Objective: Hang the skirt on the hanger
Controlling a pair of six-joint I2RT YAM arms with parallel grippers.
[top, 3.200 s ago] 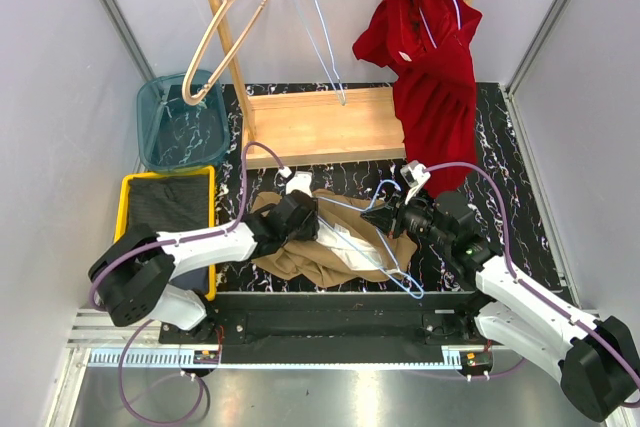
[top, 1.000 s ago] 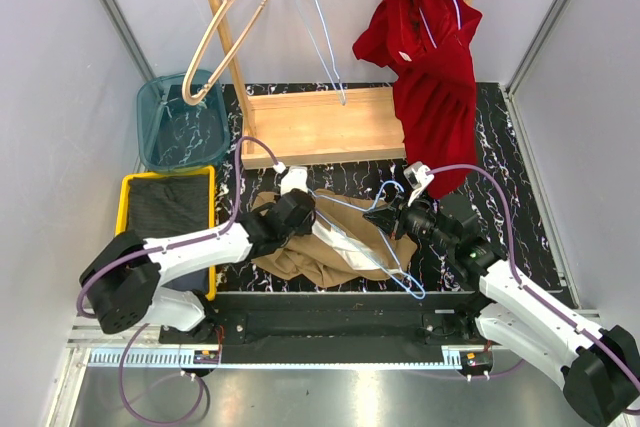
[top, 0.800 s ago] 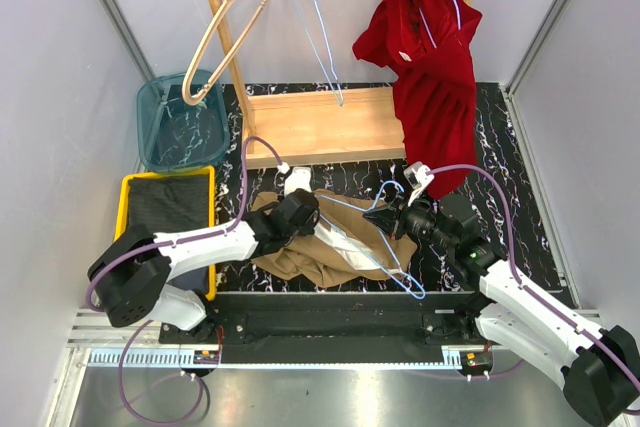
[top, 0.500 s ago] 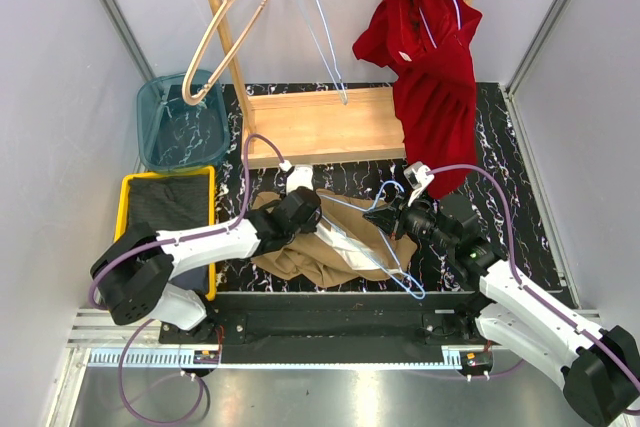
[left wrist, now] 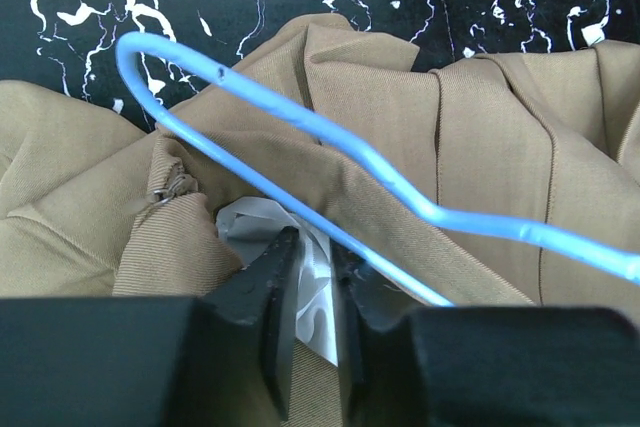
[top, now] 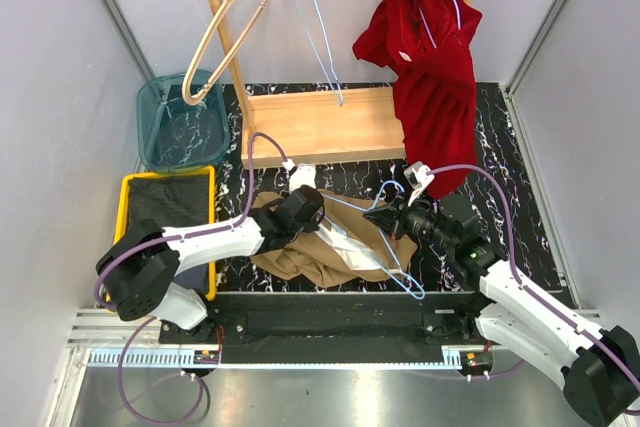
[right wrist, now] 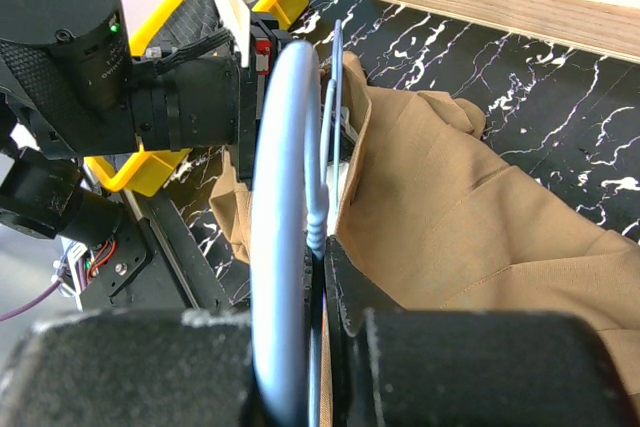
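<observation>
Your left jaws narrowly pinch only the skirt's (left wrist: pixel 480 147) lining (left wrist: pixel 248 224); it may slip, or snag the hanger (left wrist: pixel 300 123) just beyond their tips; right jaws clamp that hanger.

Crumpled tan skirt (left wrist: pixel 480 137) beneath light-blue wire hanger (left wrist: pixel 300 124)

Robotics laboratory test cell. Plain grey panel walls (top: pixel 60 67) in aluminium framing to either side of the left claw (left wrist: pixel 315 247); black white-veined tabletop (top: pixel 500 147) beneath it; slotted aluminium mounting rail (top: pixel 330 357) behind it; light wooden garment rack (top: pixel 320 127) beyond it.
</observation>
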